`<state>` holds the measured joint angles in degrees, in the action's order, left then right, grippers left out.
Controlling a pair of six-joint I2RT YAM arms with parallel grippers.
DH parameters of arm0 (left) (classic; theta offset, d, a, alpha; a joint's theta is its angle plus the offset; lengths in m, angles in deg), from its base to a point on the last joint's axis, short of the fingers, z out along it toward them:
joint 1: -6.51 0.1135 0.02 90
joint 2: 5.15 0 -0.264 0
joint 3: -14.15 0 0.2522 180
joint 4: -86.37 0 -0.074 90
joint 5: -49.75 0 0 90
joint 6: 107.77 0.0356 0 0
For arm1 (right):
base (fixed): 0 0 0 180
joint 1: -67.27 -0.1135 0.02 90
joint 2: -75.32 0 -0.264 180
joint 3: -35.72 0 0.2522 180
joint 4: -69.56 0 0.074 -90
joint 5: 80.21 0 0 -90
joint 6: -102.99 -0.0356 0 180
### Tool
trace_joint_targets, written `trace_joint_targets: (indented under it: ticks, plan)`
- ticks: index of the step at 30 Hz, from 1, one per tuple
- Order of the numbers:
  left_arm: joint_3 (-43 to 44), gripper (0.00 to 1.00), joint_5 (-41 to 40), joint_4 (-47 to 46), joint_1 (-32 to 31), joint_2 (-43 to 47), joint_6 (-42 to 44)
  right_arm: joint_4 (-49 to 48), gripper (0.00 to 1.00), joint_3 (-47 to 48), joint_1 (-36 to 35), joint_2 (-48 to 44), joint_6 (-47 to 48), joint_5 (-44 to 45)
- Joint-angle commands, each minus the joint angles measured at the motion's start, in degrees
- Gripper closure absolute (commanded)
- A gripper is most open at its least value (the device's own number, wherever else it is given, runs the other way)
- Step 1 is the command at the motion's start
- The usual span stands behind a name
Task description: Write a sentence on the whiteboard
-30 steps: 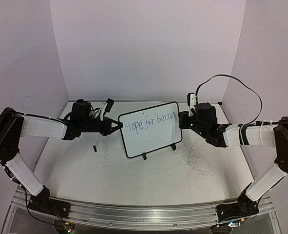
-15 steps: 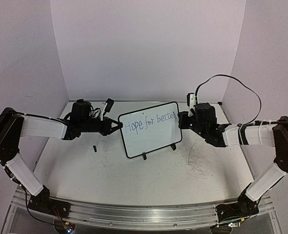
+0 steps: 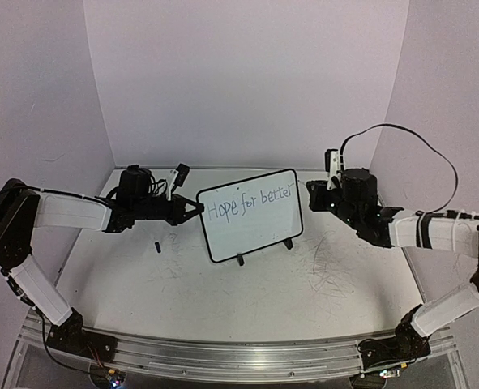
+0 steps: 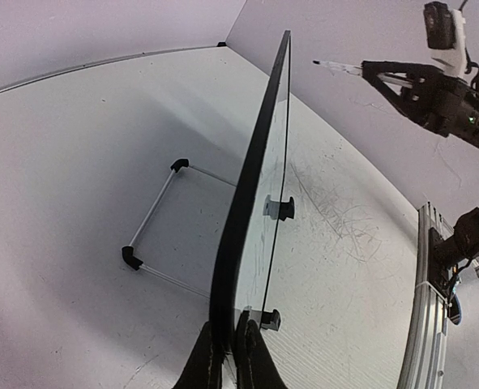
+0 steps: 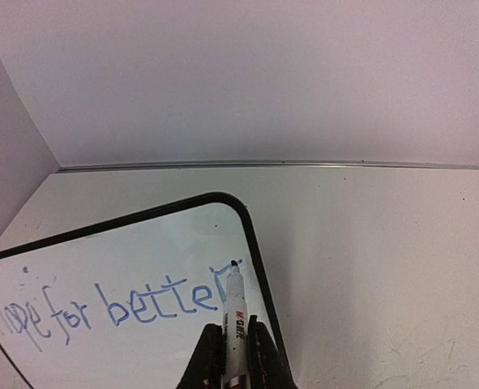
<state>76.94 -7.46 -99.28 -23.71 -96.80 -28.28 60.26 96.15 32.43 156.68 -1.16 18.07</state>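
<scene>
Whiteboard (image 3: 251,233), one, pinched by left gripper (image 4: 228,340); right gripper (image 5: 237,340) clamps one marker (image 5: 233,312); three words (image 5: 162,305)

- White table (image 3: 223,300), scuffed, with grey scribble marks (image 3: 330,271) toward 3 o'clock.
- Small black piece (image 3: 156,245) lying at 9 o'clock; too small to identify.
- Metal rail (image 3: 239,358) along the 6 o'clock edge.
- Pale wall (image 3: 239,81) at 12 o'clock.

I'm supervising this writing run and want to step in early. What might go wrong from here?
1. The sentence runs up to the right frame of the whiteboard, so the next word needs a new line or it may overlap.
2. The left gripper pinches only the board's left edge. Pressure from the marker in the right gripper could swing or tip the board on its small feet.
</scene>
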Motion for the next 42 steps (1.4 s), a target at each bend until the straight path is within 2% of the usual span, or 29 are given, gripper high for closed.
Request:
trace_joint_targets:
  ticks: [1, 8, 18, 24, 30, 36, 42]
  plan:
    - [0.28, 1.00, -4.50, 3.25, 0.24, 0.45, 3.09, 1.15, 1.00, -4.88, 0.06, -9.25, 1.15, -9.72]
    - [0.65, 0.99, -4.86, 3.25, 0.25, 0.36, 1.91, 4.97, 1.00, -6.77, -0.17, -12.43, 1.04, -11.02]
    - [1.57, 0.70, -3.03, 3.25, 0.20, 0.05, -0.17, 6.10, 1.00, -4.75, -0.89, -10.23, 0.16, -13.24]
    - [3.09, 0.63, -1.51, 3.13, 0.24, -0.86, -0.61, 6.51, 1.00, -3.96, -2.11, -8.83, 0.26, -13.88]
    - [4.42, 0.65, 0.82, 2.85, 0.10, -2.77, -1.14, 7.14, 1.00, -1.81, -5.73, -5.23, 0.35, -13.33]
    - [4.85, 0.77, 0.47, 2.75, -0.19, -3.18, -0.69, 7.53, 1.00, 2.41, -11.97, -0.04, 0.48, -10.72]
    - [3.95, 0.90, -0.42, 2.68, -0.19, -2.88, -0.37, 7.51, 1.00, 5.72, -15.27, 4.55, -0.67, -10.32]
